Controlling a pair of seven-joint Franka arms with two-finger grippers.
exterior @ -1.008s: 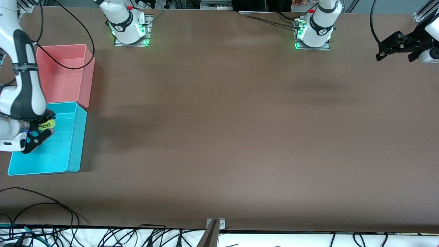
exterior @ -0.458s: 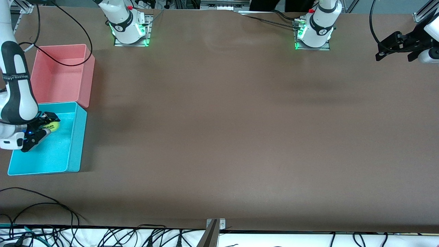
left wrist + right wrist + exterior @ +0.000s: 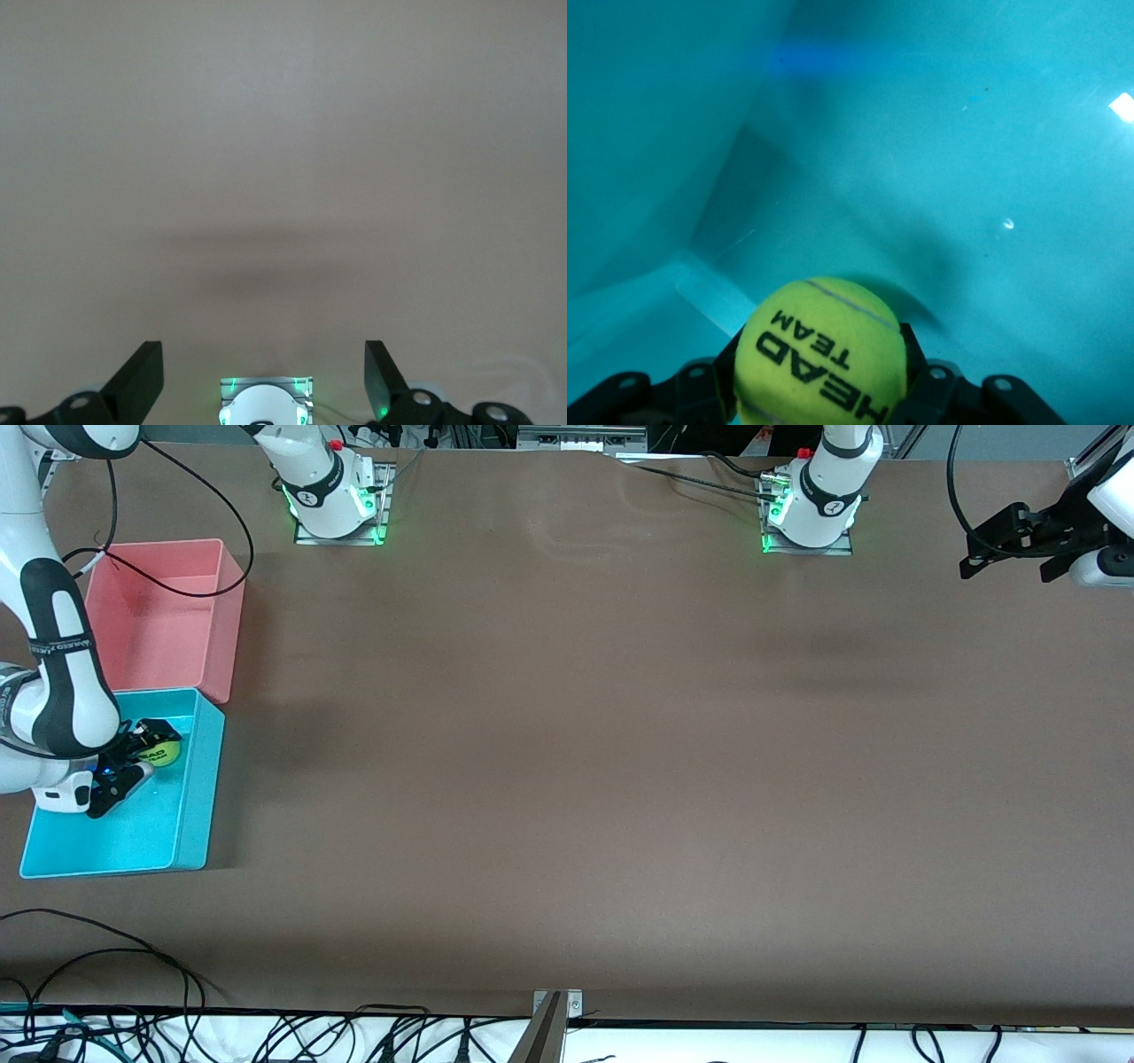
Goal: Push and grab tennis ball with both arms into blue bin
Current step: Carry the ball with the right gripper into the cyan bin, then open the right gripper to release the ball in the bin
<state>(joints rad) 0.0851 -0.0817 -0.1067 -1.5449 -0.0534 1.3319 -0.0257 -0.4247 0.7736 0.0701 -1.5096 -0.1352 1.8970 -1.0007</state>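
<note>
The yellow-green tennis ball (image 3: 165,755) with black HEAD lettering is clamped in my right gripper (image 3: 154,754), which is shut on it. Gripper and ball are down inside the blue bin (image 3: 200,788), close to its wall on the side toward the left arm's end. In the right wrist view the ball (image 3: 822,350) fills the space between the black fingers (image 3: 917,381), just above the bin's blue floor (image 3: 974,168), with its shadow under it. My left gripper (image 3: 1005,569) waits open and empty above the table at the left arm's end; its fingers (image 3: 142,376) stand wide apart.
A pink bin (image 3: 227,624) stands against the blue bin, farther from the front camera, with a black cable hanging over it. The left arm's green-lit base (image 3: 266,405) shows under the left gripper. Cables line the table's near edge (image 3: 89,957).
My right gripper has carried the ball across the blue bin toward the wall facing the left arm's end. The left gripper has drifted slightly and stays open.
</note>
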